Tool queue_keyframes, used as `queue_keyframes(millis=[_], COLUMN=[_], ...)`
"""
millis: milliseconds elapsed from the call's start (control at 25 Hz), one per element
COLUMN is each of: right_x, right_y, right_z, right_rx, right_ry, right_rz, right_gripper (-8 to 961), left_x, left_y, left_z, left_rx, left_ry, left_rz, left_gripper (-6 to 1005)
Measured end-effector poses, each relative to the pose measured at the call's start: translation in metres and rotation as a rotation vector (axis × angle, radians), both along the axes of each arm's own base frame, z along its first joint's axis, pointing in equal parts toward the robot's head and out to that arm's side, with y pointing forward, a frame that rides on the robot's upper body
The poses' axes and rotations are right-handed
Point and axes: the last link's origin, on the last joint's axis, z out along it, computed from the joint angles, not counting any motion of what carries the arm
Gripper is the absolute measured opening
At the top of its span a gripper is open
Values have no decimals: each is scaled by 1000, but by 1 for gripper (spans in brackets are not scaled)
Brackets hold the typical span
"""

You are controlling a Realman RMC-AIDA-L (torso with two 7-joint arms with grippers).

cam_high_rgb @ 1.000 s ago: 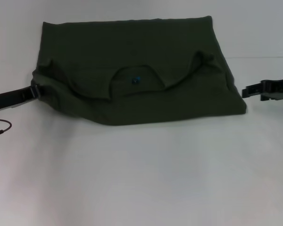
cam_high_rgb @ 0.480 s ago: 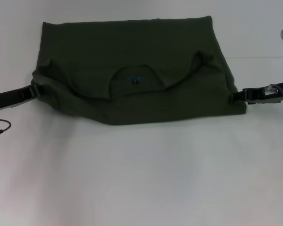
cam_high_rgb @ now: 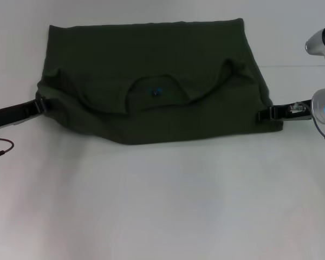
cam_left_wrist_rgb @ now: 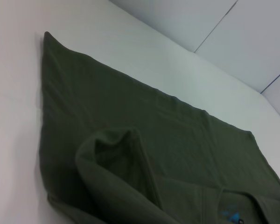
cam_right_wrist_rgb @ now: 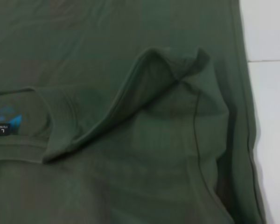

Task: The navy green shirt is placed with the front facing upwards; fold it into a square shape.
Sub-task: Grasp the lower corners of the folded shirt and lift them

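1. Two grippers at the folded cloth's ends: left gripper (cam_high_rgb: 39, 104) against the left edge of the navy green shirt (cam_high_rgb: 151, 81), right gripper (cam_high_rgb: 265, 114) against its right near corner; cannot tell of either whether open or closed, or whether any fabric is pinched.
2. Lies centre-far on the white table (cam_high_rgb: 162, 206), already folded into a wide band; collar (cam_high_rgb: 154, 92) with its blue-marked label facing up in the middle; no chest print showing, only plain green.
3. Seen from the left wrist: a raised hump of loose cloth (cam_left_wrist_rgb: 114, 154) at that end; seen from the right wrist: a similar open pleat (cam_right_wrist_rgb: 172, 70) by the sleeve seam; both untidy, neither pressed flat.
4. Judged step: taking hold of both ends for the next fold, probably bringing the sides inward to turn the band into a square.
5. To do well: pinch through all layers at each end, not the top ply alone; match the heights of both holds so the crease runs straight; lift low and evenly, keeping the cloth taut between the holds; flatten the humps before the layers land, or bulges get locked in; lay edges flush with the far hem.
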Motion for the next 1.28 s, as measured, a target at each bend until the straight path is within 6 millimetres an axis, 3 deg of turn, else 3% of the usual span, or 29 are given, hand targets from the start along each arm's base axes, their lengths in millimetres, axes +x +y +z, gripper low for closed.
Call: queue_keyframes(millis=[160, 400, 480, 840, 1040, 1280], right_x=[0, 1, 2, -6, -8, 4], right_y=[0, -1, -1, -6, -28, -68], right_z=[0, 3, 4, 12, 28, 46], right_rx=[-7, -6, -6, -65, -180, -339], right_ry=[1, 7, 9, 30, 62, 127], right_rz=[-1, -10, -12, 0, -7, -61], right_gripper=[525, 284, 73, 47, 41, 42], left_x=[0, 0, 0, 11, 12, 10], left_y=[0, 0, 0, -7, -32, -71], left_z=[0, 0, 0, 3, 15, 28], left_rx=[1, -1, -1, -67, -187, -372], left_ry=[-2, -1, -1, -24, -53, -62], left_rz=[2, 0, 0, -68, -92, -88], left_gripper=[40, 39, 40, 39, 40, 39])
